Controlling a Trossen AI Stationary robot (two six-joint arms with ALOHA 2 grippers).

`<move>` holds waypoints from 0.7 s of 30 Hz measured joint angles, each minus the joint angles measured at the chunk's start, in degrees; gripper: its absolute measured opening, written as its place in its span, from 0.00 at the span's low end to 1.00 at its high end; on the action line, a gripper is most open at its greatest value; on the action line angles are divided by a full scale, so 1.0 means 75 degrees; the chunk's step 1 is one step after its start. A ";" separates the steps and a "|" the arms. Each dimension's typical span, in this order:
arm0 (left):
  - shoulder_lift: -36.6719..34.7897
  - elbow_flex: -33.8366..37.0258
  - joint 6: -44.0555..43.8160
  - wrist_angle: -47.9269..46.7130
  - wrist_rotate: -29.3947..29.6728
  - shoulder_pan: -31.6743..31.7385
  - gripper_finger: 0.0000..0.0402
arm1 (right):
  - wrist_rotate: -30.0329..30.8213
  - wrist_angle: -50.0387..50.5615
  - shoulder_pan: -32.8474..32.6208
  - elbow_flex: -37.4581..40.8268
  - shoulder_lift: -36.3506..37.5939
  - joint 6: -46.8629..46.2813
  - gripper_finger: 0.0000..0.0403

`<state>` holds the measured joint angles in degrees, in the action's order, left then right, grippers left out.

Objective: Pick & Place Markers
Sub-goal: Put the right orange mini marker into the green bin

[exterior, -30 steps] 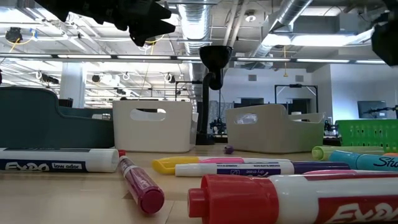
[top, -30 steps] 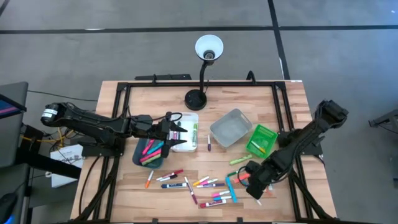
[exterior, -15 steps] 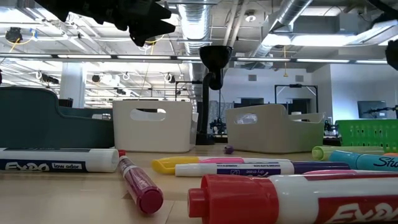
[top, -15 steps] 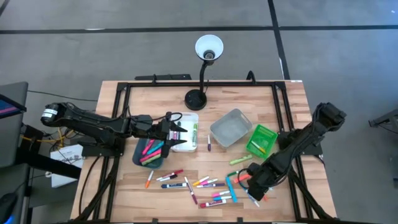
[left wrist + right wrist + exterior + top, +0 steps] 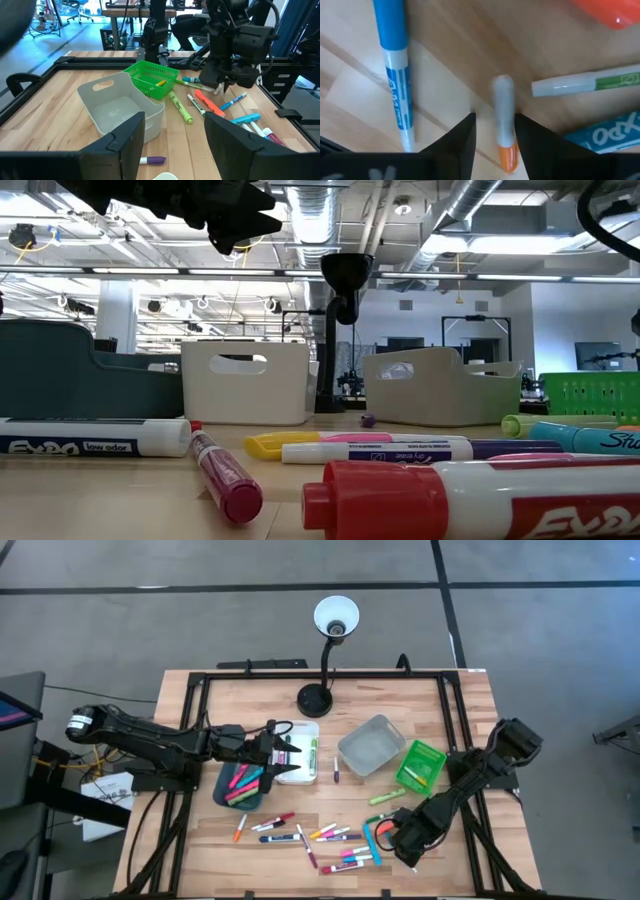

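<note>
Orange-capped marker (image 5: 503, 120) lying flat on the worktop (image 5: 420, 700), white barrel straight between the right claw (image 5: 493, 135) fingers; at about 5 o'clock of the worktop in the high view, amid the scatter of markers (image 5: 330, 837) along the 6 o'clock edge. Judged light, stiff, smooth and round, so apt to roll or slip; best taken across mid-barrel, not at the cap. Blue marker (image 5: 397, 65) alongside, green-labelled one (image 5: 590, 84) close by, both apart from it. Right claw low over the barrel, fingers parted narrowly, one each side, gripping nothing; contact with the barrel not discernible. Left claw (image 5: 172, 145) half open and empty, hovering at about 9 o'clock by the white bin (image 5: 300, 762) and the teal bin (image 5: 222, 792) already holding markers.
</note>
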<state>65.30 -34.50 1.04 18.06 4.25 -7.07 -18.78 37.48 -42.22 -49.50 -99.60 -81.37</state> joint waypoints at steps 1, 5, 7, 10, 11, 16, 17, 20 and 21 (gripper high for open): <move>0.0000 0.0000 -0.0002 -0.0003 0.0000 0.0000 0.50 | -0.0016 0.0021 0.0003 -0.0003 -0.0048 0.0076 0.30; 0.0000 0.0000 -0.0003 0.0000 -0.0003 0.0000 0.50 | -0.0068 0.0110 0.0015 -0.0006 -0.0122 0.0342 0.18; 0.0000 0.0000 -0.0003 -0.0003 -0.0003 0.0000 0.50 | -0.0011 0.0114 0.0013 0.0025 -0.0029 0.0376 0.12; 0.0000 0.0000 -0.0003 -0.0003 0.0000 0.0000 0.50 | 0.0169 -0.0009 0.0041 0.0083 0.0273 0.0335 0.05; 0.0000 0.0000 -0.0003 0.0000 -0.0003 0.0000 0.50 | 0.0188 -0.0024 0.0058 0.0093 0.0400 0.0331 0.05; 0.0002 0.0000 -0.0002 -0.0003 -0.0002 0.0000 0.50 | 0.0852 -0.0235 0.0163 0.0091 0.1107 0.0319 0.09; 0.0000 0.0000 -0.0002 -0.0002 -0.0002 0.0000 0.50 | 0.0942 -0.0222 0.0205 0.0093 0.1258 0.0324 0.10; 0.0002 0.0000 0.0000 -0.0003 -0.0002 0.0000 0.50 | 0.1373 -0.0163 0.0295 0.0093 0.1799 0.0372 0.10; 0.0000 0.0000 -0.0003 -0.0002 -0.0003 0.0000 0.50 | 0.1569 -0.0138 0.0298 0.0093 0.1993 0.0481 0.08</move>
<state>65.30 -34.50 1.02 18.05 4.23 -7.07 -7.01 36.44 -39.99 -48.80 -84.65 -77.76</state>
